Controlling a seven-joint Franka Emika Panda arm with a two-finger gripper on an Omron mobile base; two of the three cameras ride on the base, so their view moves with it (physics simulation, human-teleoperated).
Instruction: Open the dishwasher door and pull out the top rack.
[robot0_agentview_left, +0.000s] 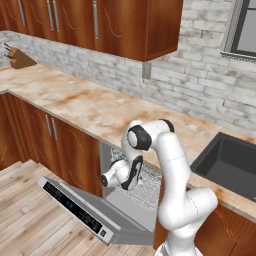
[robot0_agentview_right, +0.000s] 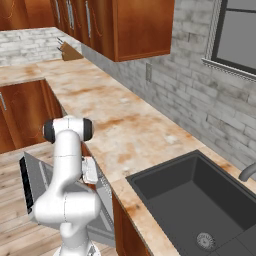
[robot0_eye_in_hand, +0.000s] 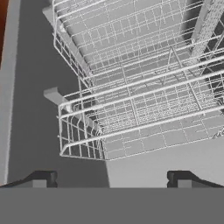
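The dishwasher door (robot0_agentview_left: 82, 210) is open and lies folded down almost flat over the wooden floor (robot0_agentview_left: 25, 225), with its dark control strip along the outer edge. In the left base view the arm bends down in front of the opening, and the gripper (robot0_agentview_left: 107, 179) points toward the inside of the machine, above the door. Behind the wrist a small part of the top rack (robot0_agentview_left: 145, 187) is visible as a pale wire grid just under the counter (robot0_agentview_left: 90, 107).

The right base view looks from the other side: here the door (robot0_agentview_right: 37, 182) shows edge-on behind the white arm, and the sink (robot0_agentview_right: 200, 200) takes the lower right, with the knife block (robot0_agentview_right: 70, 51) far back on the counter. The fingers are hidden by the arm in this view, but a bit of the rack shows to the right of it.

The hand view gives what the base views cannot: the top rack (robot0_eye_in_hand: 140, 118) in detail, a wire basket with its front rim near the camera, and another wire basket (robot0_eye_in_hand: 122, 39) beyond it. The two fingertips (robot0_eye_in_hand: 41, 179) stand wide apart at the bottom edge, with nothing between them.
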